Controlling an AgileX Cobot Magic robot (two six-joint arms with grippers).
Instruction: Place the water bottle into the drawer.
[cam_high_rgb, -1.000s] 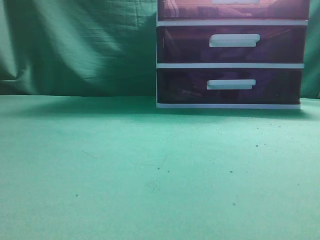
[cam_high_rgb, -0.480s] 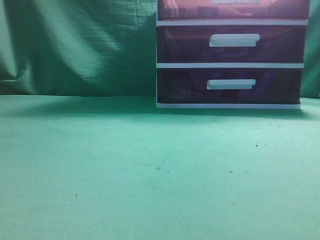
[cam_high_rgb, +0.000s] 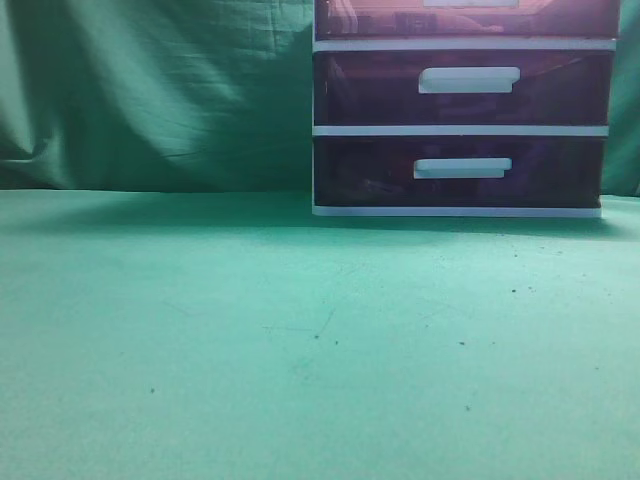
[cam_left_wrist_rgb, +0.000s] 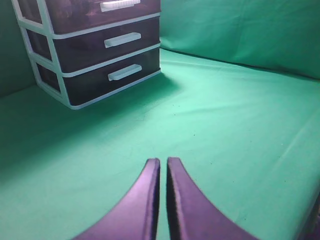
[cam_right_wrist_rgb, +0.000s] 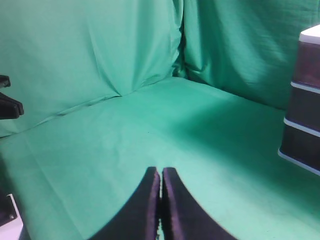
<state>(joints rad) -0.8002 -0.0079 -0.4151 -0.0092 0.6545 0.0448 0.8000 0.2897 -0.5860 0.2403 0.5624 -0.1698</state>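
Observation:
No water bottle shows in any view. The white-framed cabinet (cam_high_rgb: 460, 130) stands at the back right of the green table. Its topmost drawer (cam_high_rgb: 380, 18), dark purple-red with a white bar handle, is cut off by the upper edge of the exterior view. The drawer also shows in the left wrist view (cam_left_wrist_rgb: 75, 10) and at the edge of the right wrist view (cam_right_wrist_rgb: 307, 62). My left gripper (cam_left_wrist_rgb: 163, 161) is shut and empty, above bare green cloth well short of the cabinet. My right gripper (cam_right_wrist_rgb: 161, 170) is shut and empty, the cabinet off to its right. Neither gripper appears in the exterior view.
Two alike drawers, a middle one (cam_high_rgb: 380, 90) and a bottom one (cam_high_rgb: 380, 172), sit beneath the top one. A green cloth backdrop (cam_high_rgb: 150, 90) hangs behind the table. A dark piece of equipment (cam_right_wrist_rgb: 7, 104) juts in at the left edge of the right wrist view.

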